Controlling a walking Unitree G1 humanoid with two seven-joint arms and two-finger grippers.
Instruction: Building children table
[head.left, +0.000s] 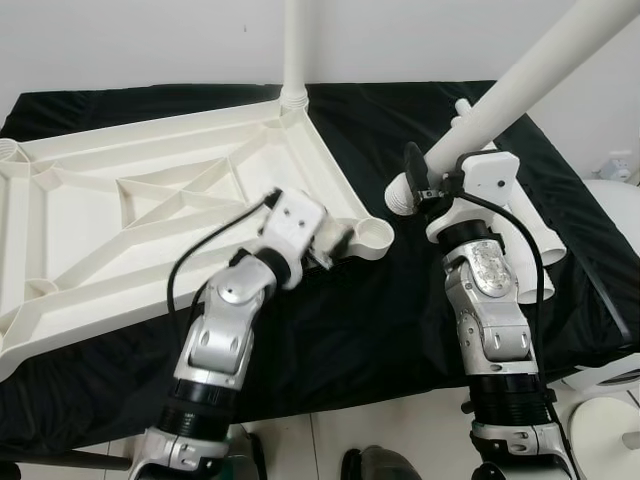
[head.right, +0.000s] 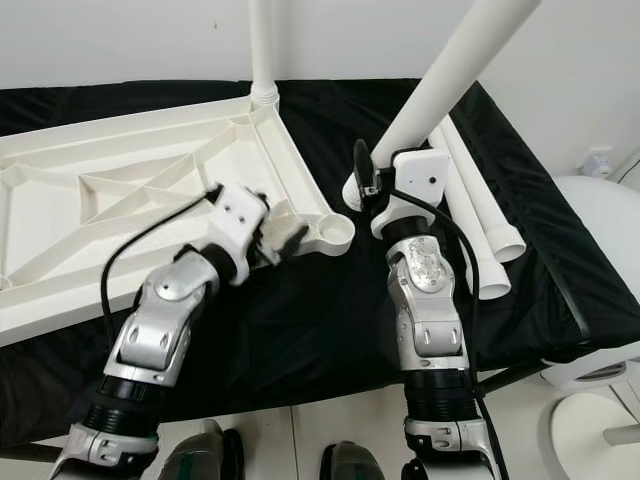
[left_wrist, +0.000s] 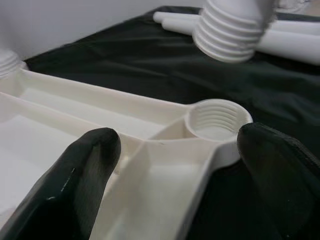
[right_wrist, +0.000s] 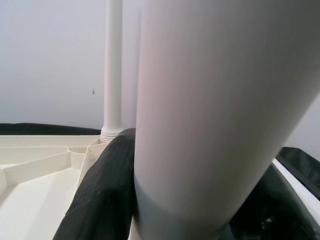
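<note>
A white ribbed table top (head.left: 130, 190) lies upside down on a black cloth (head.left: 400, 330). One white leg (head.left: 294, 50) stands screwed into its far corner. My left gripper (head.left: 335, 245) is open, its fingers (left_wrist: 85, 175) on either side of the top's rim just behind the near threaded corner socket (head.left: 372, 236). My right gripper (head.left: 425, 185) is shut on a second white leg (head.left: 520, 80), held slanted with its threaded end (left_wrist: 230, 35) hanging a little above and to the right of that socket.
Two more white legs (head.right: 480, 215) lie side by side on the cloth behind my right arm. White round objects (head.left: 610, 420) stand off the cloth's right edge. The cloth's near edge runs beneath my arms.
</note>
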